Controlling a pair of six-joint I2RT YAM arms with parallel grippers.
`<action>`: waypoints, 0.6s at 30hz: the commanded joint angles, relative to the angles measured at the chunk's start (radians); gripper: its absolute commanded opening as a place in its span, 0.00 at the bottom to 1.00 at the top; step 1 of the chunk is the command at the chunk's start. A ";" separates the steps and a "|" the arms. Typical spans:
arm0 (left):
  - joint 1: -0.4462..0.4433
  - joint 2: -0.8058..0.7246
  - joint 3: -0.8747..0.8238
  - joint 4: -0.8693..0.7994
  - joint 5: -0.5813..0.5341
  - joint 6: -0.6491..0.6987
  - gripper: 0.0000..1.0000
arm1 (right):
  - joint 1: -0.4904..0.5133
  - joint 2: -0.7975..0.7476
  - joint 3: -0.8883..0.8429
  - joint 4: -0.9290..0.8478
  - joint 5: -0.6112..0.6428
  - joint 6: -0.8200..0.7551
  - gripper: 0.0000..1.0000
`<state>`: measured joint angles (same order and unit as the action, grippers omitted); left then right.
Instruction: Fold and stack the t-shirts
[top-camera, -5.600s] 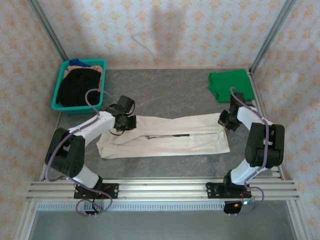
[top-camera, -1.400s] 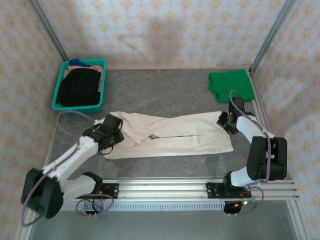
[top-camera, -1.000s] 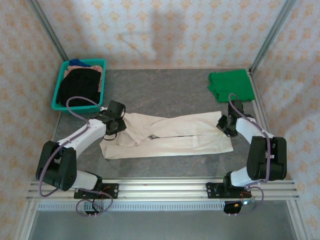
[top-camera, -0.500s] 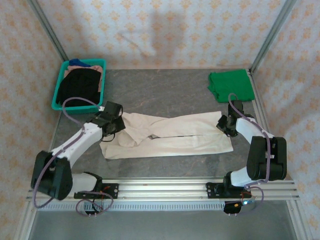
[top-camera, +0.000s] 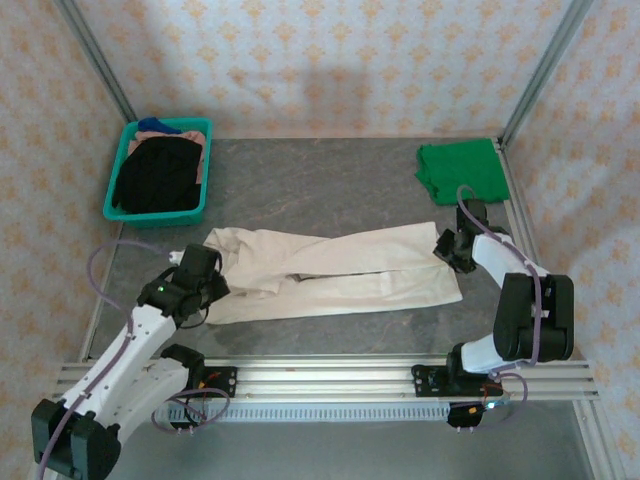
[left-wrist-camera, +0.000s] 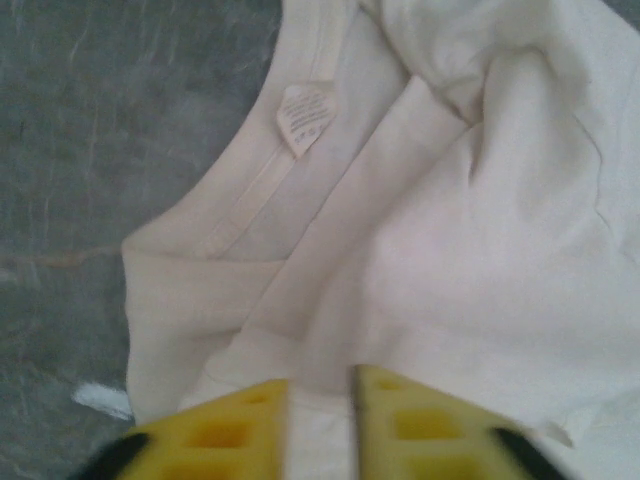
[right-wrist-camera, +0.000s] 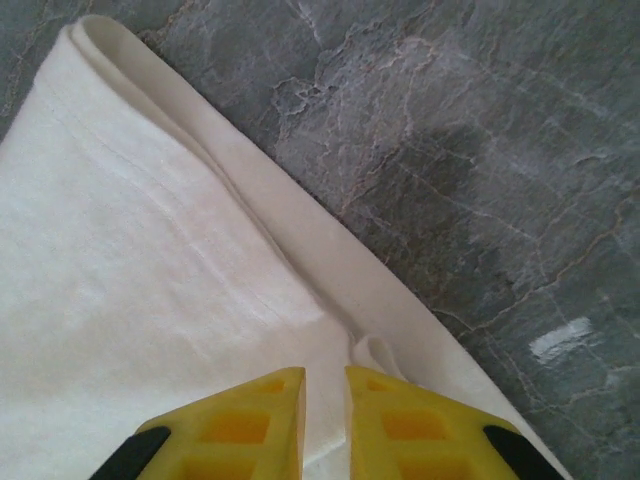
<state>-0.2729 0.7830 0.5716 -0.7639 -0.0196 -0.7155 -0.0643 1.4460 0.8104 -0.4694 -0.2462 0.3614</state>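
Left wrist view: the left gripper (left-wrist-camera: 322, 385) holds its two yellow fingers a narrow gap apart. A strip of the cream t-shirt (left-wrist-camera: 480, 250) shows in that gap, but it is not possible to tell whether the cloth is pinched or merely lying under the tips. Just beyond the fingers is the shirt's neck opening. Its collar curves up and to the right, with a small white label (left-wrist-camera: 303, 115) sewn inside. To the right the cloth is rumpled into soft folds. The grey marbled table (left-wrist-camera: 90, 120) shows on the left.

Right wrist view: the right gripper (right-wrist-camera: 326, 385) has its yellow fingers nearly together, pinching nothing, just short of a small pucker of the cream t-shirt at its folded edge. That edge runs diagonally from upper left to lower right, with smooth cream cloth to its left and bare table to its right.

Top external view: the cream t-shirt lies as a long, narrow band across the middle of the table, folded lengthwise. The left gripper is at its left end and the right gripper at its right end. The green t-shirt (top-camera: 462, 170) lies folded in the far right corner, well apart from the cream one. A teal basket (top-camera: 150, 215) holding dark clothes (top-camera: 155, 175) sits in the far left corner.
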 joint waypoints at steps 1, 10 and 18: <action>0.003 -0.067 -0.009 -0.029 -0.007 -0.045 0.39 | 0.002 -0.051 0.046 -0.064 0.053 -0.020 0.18; 0.002 0.107 0.070 0.187 0.046 -0.002 0.47 | 0.122 -0.087 0.081 0.014 -0.021 0.034 0.18; -0.074 0.490 0.200 0.276 0.107 0.008 0.33 | 0.215 0.173 0.152 0.065 -0.003 0.071 0.17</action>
<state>-0.3218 1.2621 0.7734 -0.5274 0.0566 -0.7128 0.1566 1.5616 0.9508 -0.4026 -0.2844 0.4011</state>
